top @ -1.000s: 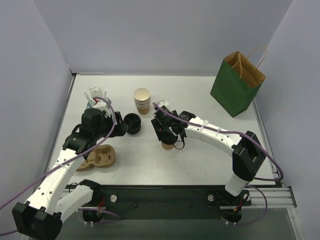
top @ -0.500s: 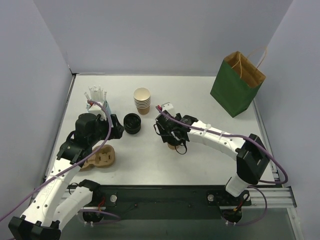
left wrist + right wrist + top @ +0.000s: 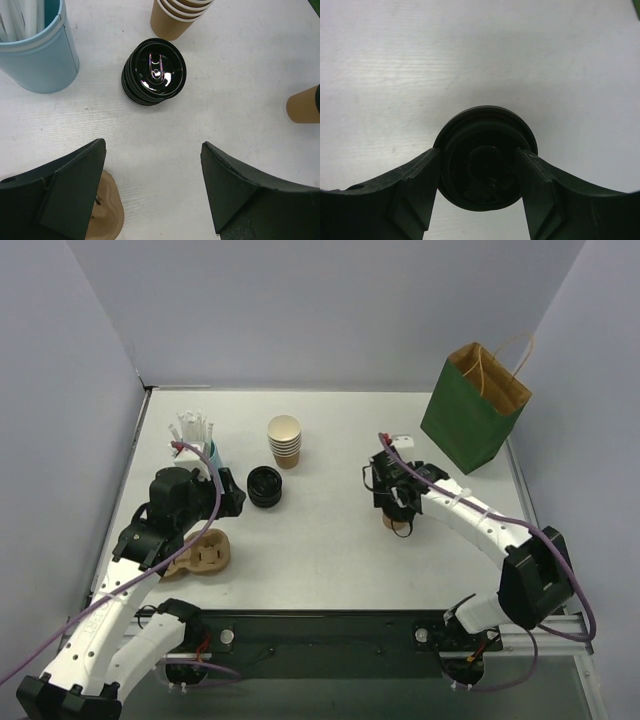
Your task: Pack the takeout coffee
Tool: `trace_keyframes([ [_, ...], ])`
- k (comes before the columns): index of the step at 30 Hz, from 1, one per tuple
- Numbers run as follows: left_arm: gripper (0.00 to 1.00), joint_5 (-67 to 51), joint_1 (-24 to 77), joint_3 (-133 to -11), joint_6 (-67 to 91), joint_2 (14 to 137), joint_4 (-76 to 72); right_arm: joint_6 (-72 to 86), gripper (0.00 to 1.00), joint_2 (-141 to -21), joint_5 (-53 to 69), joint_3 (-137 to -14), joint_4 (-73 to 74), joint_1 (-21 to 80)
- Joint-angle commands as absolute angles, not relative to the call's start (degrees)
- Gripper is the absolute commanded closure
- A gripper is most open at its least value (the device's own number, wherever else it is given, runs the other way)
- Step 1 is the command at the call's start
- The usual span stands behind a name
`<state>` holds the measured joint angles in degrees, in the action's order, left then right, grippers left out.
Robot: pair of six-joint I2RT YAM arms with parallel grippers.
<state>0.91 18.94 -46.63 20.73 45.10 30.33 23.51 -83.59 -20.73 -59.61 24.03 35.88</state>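
Surface: white table [image 3: 330, 560], pale walls around
Left gripper [image 3: 154, 172]: spread wide, empty, above the table near the lid stack [image 3: 153, 71]
Right gripper [image 3: 479, 155]: pinching the takeout coffee [image 3: 485, 125] at its lid, right of centre
Coffee look: kraft-brown cup, glossy black lid
Step advice: keep it upright, clear the green bag [image 3: 470, 415] rim before lowering

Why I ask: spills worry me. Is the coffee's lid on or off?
On. The right wrist view shows the black lid seated on the coffee, between the right gripper's fingers.
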Motion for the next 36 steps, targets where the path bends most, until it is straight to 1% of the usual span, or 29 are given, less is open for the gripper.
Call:
trace_keyframes([
  [1,0.14,2.81,18.46,-46.84,20.83,44.21,29.88,23.03,0.39,-81.13,-22.23,-53.09,33.75,27.52],
  [4,0.14,3.87,18.46,-46.76,21.36,44.12,30.14,22.85,0.38,-79.28,-23.55,-50.99,34.80,22.70],
  [8,0.14,6.23,18.46,-46.76,22.23,43.95,30.67,22.41,0.35,-77.35,-22.06,-50.53,34.45,19.86],
  [9,0.14,7.72,18.54,-46.67,22.50,43.86,31.02,22.76,0.33,-77.08,-21.80,-50.89,34.54,19.78],
  [12,0.14,10.10,18.46,-46.85,24.43,44.03,32.51,23.47,0.23,-74.80,-21.18,-52.55,35.42,19.78],
  [16,0.14,14.49,18.54,-47.20,28.55,44.73,35.41,22.68,0.18,-70.94,-19.87,-55.54,36.74,19.60],
  [21,0.14,17.93,18.37,-47.99,34.97,44.74,40.07,22.06,0.17,-68.82,-16.71,-58.79,37.79,19.69],
  [27,0.15,23.20,17.93,-48.87,44.81,43.08,48.41,21.80,0.19,-68.47,-14.86,-59.76,38.58,19.78],
  [32,0.23,28.38,16.88,-47.73,57.89,40.96,56.93,21.71,0.21,-66.54,-11.43,-59.41,37.10,20.92],
  [36,0.27,30.41,15.91,-46.58,63.18,41.66,59.67,21.53,0.21,-66.18,-11.69,-58.80,35.77,22.06],
])
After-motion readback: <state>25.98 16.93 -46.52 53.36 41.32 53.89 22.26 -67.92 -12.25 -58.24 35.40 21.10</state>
